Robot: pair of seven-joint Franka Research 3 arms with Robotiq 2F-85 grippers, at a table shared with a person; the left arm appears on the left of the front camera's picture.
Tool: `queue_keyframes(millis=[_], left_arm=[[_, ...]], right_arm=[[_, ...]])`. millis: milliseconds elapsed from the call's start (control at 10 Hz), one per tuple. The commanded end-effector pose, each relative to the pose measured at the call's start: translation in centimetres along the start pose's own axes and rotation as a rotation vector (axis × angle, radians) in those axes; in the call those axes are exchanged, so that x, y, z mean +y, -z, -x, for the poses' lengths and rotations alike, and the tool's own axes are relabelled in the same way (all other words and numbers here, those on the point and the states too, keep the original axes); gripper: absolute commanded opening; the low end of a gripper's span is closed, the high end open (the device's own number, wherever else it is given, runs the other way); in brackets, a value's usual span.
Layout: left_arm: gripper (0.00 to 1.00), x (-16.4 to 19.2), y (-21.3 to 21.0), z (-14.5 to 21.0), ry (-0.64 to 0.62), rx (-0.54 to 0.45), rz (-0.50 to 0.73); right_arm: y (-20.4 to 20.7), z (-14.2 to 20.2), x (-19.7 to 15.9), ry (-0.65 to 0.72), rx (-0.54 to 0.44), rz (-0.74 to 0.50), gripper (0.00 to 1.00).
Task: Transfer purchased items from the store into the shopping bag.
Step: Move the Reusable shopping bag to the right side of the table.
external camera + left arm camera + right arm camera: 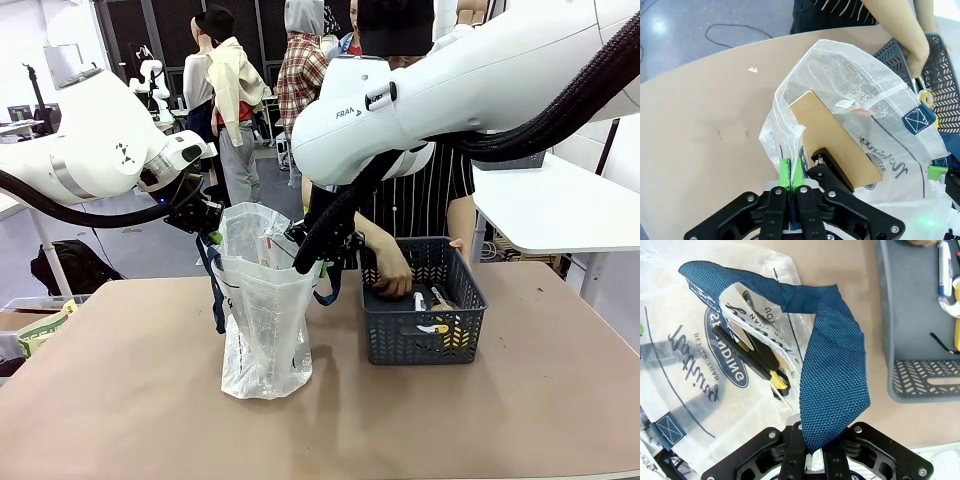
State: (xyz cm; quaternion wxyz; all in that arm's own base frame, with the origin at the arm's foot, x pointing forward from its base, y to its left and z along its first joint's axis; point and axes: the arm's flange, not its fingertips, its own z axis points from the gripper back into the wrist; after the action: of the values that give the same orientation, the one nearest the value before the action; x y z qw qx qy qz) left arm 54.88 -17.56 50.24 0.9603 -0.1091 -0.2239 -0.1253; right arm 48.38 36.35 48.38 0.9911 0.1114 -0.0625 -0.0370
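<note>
The translucent white shopping bag [265, 310] stands left of the table's middle with its mouth held open. My left gripper [208, 226] is shut on the bag's rim, green pads [785, 171] pinching the plastic. My right gripper [318, 258] is shut on a navy strap handle [832, 385]. A flat tan rectangle [837, 137] shows in the bag's mouth, and a black and yellow item [765, 367] shows through its wall. The store, a dark grey lattice basket [425, 335], stands right of the bag. It holds purchased items [437, 305], and the person's hand [392, 275] reaches into it.
The person stands at the far side behind the basket. A white table [560, 205] is at the right, beyond the brown table [500, 420]. A carton with a green packet [40, 328] sits off the left edge.
</note>
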Motion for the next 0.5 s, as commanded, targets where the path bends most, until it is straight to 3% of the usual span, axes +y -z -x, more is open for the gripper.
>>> queue_keyframes(millis=[0, 400], left_arm=[[0.00, 0.05, -0.06, 0.09, 0.001, 0.001, -0.007], [0.00, 0.05, -0.06, 0.09, 0.001, 0.001, -0.007]], right_arm=[[-0.03, 0.07, -0.10, 0.001, -0.001, 0.002, 0.00], [-0.03, 0.07, -0.10, 0.001, -0.001, 0.002, 0.00]])
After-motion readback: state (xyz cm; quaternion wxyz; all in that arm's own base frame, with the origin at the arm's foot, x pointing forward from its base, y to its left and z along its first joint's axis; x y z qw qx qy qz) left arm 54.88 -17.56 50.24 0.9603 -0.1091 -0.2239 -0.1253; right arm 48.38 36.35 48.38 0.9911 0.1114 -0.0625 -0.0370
